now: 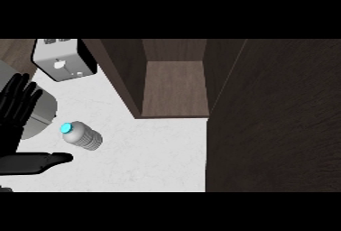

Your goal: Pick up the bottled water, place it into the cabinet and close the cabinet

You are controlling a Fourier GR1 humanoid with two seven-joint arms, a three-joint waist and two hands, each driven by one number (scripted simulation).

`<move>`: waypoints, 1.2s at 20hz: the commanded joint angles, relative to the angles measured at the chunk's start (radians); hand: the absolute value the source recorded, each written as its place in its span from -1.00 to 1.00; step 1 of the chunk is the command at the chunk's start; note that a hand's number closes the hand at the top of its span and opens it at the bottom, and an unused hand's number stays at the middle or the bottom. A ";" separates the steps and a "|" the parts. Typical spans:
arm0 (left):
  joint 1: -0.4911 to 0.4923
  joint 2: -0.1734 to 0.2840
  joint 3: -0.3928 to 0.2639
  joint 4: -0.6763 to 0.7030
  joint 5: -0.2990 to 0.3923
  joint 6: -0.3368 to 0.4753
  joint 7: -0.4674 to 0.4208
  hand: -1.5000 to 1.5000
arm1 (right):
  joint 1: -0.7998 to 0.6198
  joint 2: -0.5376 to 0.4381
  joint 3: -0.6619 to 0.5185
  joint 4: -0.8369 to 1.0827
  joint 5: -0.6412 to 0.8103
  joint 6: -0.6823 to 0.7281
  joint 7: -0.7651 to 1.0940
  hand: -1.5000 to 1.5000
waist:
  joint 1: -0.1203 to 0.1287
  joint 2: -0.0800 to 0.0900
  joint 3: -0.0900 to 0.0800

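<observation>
Our left hand (16, 113) rests open at nine o'clock, fingers straight, holding nothing.
We see the bottled water (82, 135) standing on the white bench (153, 153), cabinet (174, 85) open at twelve.

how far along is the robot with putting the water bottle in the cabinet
Nothing looks done yet. The bottled water still stands on the counter, unheld, beside the open left hand. The cabinet is open, its door swung out. Left: grasp, place inside, close. The right hand is out of view.
</observation>
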 commanded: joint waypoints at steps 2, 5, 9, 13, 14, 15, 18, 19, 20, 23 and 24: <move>0.014 -0.028 -0.003 0.129 -0.036 -0.005 -0.061 -1.00 | 0.103 -0.048 -0.045 -0.159 -0.037 0.029 0.003 -1.00 | -0.004 0.001 0.000; 0.017 0.011 0.043 0.240 0.006 -0.077 -0.116 -1.00 | 0.157 -0.036 0.021 -0.193 0.020 0.025 -0.034 -1.00 | -0.008 0.001 0.000; -0.020 0.008 0.038 0.389 0.011 -0.118 -0.153 -1.00 | 0.228 -0.020 0.077 -0.158 0.079 0.037 -0.120 -1.00 | -0.011 0.000 0.000; -0.029 -0.017 0.058 0.532 -0.008 -0.111 -0.252 -1.00 | 0.329 -0.076 0.084 -0.291 0.049 0.045 -0.068 -1.00 | -0.020 -0.001 -0.001; -0.081 0.027 0.109 0.687 0.023 -0.172 -0.332 -1.00 | 0.236 -0.034 0.092 -0.172 0.086 0.023 -0.108 -1.00 | -0.013 0.004 -0.002; -0.108 0.033 0.113 0.712 0.022 -0.167 -0.315 -1.00 | 0.264 -0.046 0.086 -0.176 0.084 0.043 -0.145 -1.00 | -0.015 0.003 -0.001; -0.115 0.008 0.095 0.820 -0.037 -0.151 -0.423 -1.00 | 0.299 -0.061 0.051 -0.168 0.073 0.053 -0.191 -1.00 | -0.013 0.002 -0.001; -0.127 0.015 0.095 0.888 -0.068 -0.151 -0.491 -1.00 | 0.321 -0.073 0.061 -0.221 0.066 0.048 -0.152 -1.00 | -0.019 0.004 -0.002; -0.147 -0.001 0.080 0.881 -0.057 -0.151 -0.456 -1.00 | 0.297 -0.061 0.091 -0.250 0.083 0.027 -0.124 -1.00 | -0.012 0.004 -0.002; -0.159 -0.029 0.067 0.988 -0.073 -0.174 -0.541 -1.00 | 0.357 -0.103 0.090 -0.285 0.074 0.046 -0.128 -1.00 | -0.019 0.004 -0.002; -0.201 0.012 0.087 1.128 -0.092 -0.211 -0.634 -1.00 | 0.315 -0.061 0.108 -0.143 0.144 0.039 -0.229 -1.00 | -0.027 0.006 -0.003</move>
